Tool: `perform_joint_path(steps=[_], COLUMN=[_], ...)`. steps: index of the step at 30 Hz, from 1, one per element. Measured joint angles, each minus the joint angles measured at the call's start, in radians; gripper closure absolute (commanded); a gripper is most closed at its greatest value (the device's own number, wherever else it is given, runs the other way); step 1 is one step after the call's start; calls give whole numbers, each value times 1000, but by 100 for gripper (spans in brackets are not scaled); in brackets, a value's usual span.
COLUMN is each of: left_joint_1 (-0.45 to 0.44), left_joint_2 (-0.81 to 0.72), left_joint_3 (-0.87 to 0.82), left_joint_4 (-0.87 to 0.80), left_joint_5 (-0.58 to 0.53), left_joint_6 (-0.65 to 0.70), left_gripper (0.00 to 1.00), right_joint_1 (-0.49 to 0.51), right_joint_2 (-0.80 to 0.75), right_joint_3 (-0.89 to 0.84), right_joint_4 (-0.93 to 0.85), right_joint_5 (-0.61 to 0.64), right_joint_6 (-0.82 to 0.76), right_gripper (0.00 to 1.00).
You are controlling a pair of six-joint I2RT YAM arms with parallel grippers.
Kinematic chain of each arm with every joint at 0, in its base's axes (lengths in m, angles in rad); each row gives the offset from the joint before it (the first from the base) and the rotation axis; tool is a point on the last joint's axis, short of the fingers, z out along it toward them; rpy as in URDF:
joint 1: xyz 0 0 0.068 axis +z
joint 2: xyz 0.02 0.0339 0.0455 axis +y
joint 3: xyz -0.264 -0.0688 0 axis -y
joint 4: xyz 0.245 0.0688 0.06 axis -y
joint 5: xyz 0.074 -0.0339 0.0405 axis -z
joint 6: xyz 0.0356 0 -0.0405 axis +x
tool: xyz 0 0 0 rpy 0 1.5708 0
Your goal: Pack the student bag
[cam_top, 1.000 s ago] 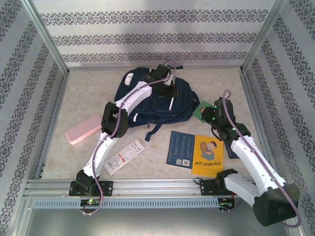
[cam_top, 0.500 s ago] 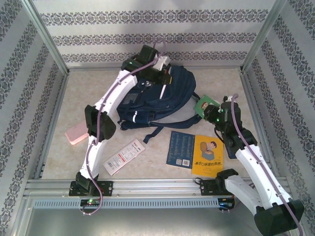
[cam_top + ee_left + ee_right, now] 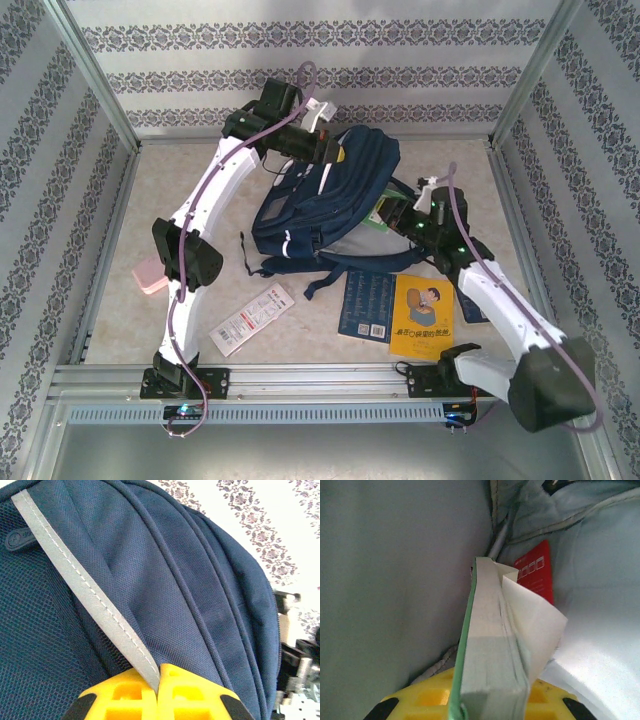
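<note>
1. While the left gripper (image 3: pixel 158 675) pinches fully closed on its grey reflective stripe (image 3: pixel 90 595), the student bag (image 3: pixel 320 205) sits toward the table's (image 3: pixel 180 190) far middle (top end raised).
2. The right gripper (image 3: pixel 490 695) clamps a green-covered book (image 3: pixel 490 645) against the bag's pale lining (image 3: pixel 395 580).

Likely inside student bag (image 3: pixel 345 195): book (image 3: pixel 490 650)
</note>
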Motion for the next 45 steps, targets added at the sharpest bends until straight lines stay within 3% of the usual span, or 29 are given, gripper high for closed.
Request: perform_joint_path(steps=[6,11,12,14,15,18,21,26,31,34,37,39,42,45], left_joint_1=[5,5,5,5,7,18,38,68,90,93,90,80,64,49], left_joint_2=[0,0,0,0,0,0,0,0,1,7,27,52,90,121], left_joint_3=[-5,-11,-13,-17,-18,-18,-21,-34,-34,-34,-33,-33,-32,-28], left_joint_4=[22,61,69,80,85,93,96,102,109,111,118,133,160,163], left_joint_5=[35,58,62,63,63,61,59,54,37,24,21,8,-21,-69], left_joint_6=[-5,-36,-41,-48,-50,-54,-57,-57,-65,-77,-90,-105,-116,-130], left_gripper=[100,100,100,100,100,100,100,100,100,100,93,83,53,43], right_joint_1=[19,93,113,148,163,199,205,200,181,185,185,185,186,192], right_joint_2=[242,467,514,610,653,776,793,691,470,346,206,101,-11,-78], right_joint_3=[77,200,232,296,330,425,433,391,324,302,235,162,100,89], right_joint_4=[80,172,190,226,241,279,283,235,150,40,-74,-126,-191,-246], right_joint_5=[-40,-37,-32,-22,-17,2,29,85,174,305,465,564,649,708], right_joint_6=[67,120,134,155,170,199,203,125,23,-30,-46,-53,-68,-83], right_gripper=[100,100,92,56,43,24,15,4,6,9,12,13,13,11])
